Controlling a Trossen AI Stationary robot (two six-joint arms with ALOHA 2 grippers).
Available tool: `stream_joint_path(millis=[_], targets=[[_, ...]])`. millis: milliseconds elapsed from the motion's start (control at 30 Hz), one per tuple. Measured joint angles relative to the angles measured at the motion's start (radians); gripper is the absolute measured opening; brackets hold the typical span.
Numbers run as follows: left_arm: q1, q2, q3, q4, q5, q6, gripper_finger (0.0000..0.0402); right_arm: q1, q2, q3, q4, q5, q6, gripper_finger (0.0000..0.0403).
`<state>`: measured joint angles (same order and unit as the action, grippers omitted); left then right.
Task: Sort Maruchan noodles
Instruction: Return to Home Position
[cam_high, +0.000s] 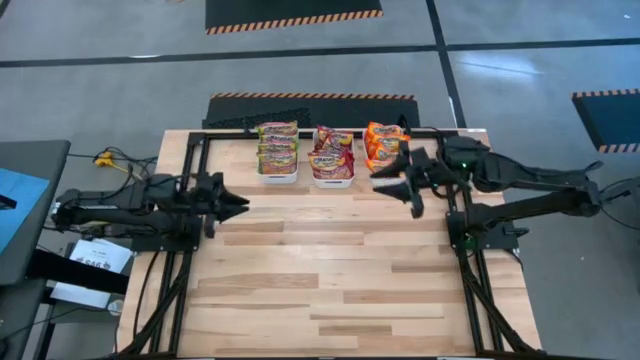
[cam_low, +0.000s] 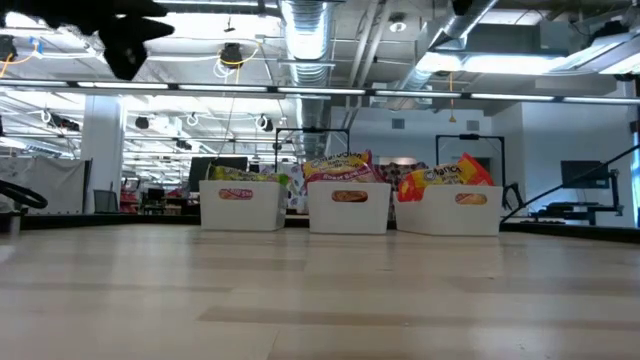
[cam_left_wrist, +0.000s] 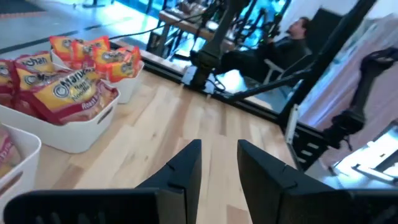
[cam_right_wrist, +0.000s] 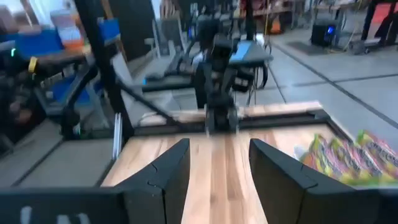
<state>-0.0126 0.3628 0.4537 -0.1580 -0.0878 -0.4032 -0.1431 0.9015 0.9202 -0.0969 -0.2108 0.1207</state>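
Wooden table, three white bins lined up along its far edge: green noodle packs in the left bin, maroon packs in the middle bin, orange packs in the right bin. Left gripper hangs over the table's left side, fingers slightly parted, holding nothing. Right gripper hovers just beside the right bin, spread wide and empty too.

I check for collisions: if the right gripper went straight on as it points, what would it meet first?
Probably the left gripper, facing the right gripper across the table; noodle packets lie off to the side. Depth unclear.
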Motion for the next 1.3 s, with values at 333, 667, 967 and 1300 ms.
stream_joint_path(millis=[333, 667, 967, 1300], targets=[[-0.046, -0.323, -0.180, -0.012, 0.030, 0.105, 0.0088, 0.020, -0.080, -0.012, -0.177, 0.069, 0.119, 0.0189], [-0.046, -0.354, -0.306, -0.014, 0.063, 0.113, 0.0088, 0.086, -0.079, -0.012, -0.140, 0.134, 0.088, 0.0189], [-0.046, -0.355, -0.410, 0.116, 0.050, 0.094, 0.0088, 0.131, -0.078, -0.286, 0.347, 0.158, 0.101, 0.0189], [-0.046, -0.350, -0.411, 0.098, 0.020, 0.049, 0.0088, 0.130, -0.156, -0.550, 0.540, 0.159, 0.167, 0.0189]])
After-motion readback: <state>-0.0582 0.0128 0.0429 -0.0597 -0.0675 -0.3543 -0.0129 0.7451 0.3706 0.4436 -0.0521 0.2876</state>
